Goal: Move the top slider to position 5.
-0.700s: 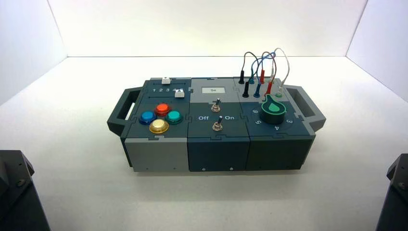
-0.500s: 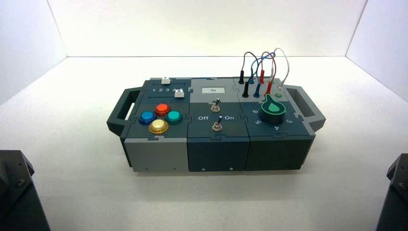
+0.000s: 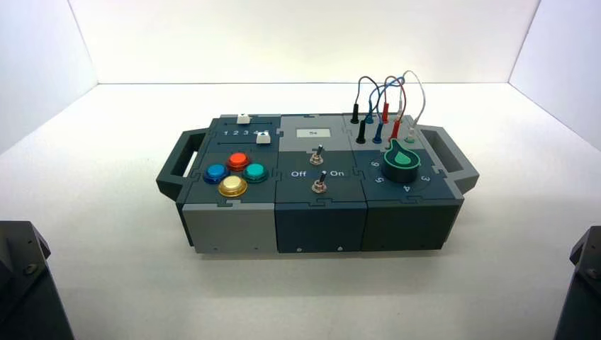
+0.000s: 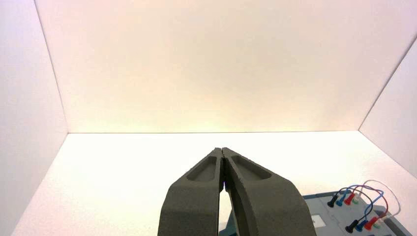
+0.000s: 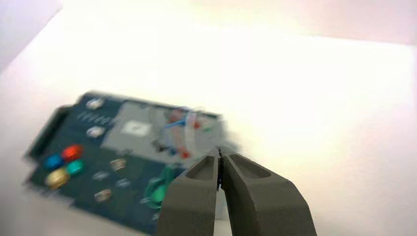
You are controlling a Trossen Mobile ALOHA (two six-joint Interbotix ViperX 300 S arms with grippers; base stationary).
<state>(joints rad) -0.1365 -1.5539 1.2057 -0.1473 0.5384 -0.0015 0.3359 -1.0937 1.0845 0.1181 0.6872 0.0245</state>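
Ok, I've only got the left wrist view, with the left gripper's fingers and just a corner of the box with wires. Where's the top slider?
Observer: The top slider is on the left part of the box, near its far edge, beyond the red button.
Operator: And is the right gripper holding anything?
Observer: No, the right wrist view shows the right gripper shut with nothing between its fingers.
Operator: Where are the arms?
Observer: In the high view, the left arm is at the near left corner and the right arm at the near right, both clear of the box.
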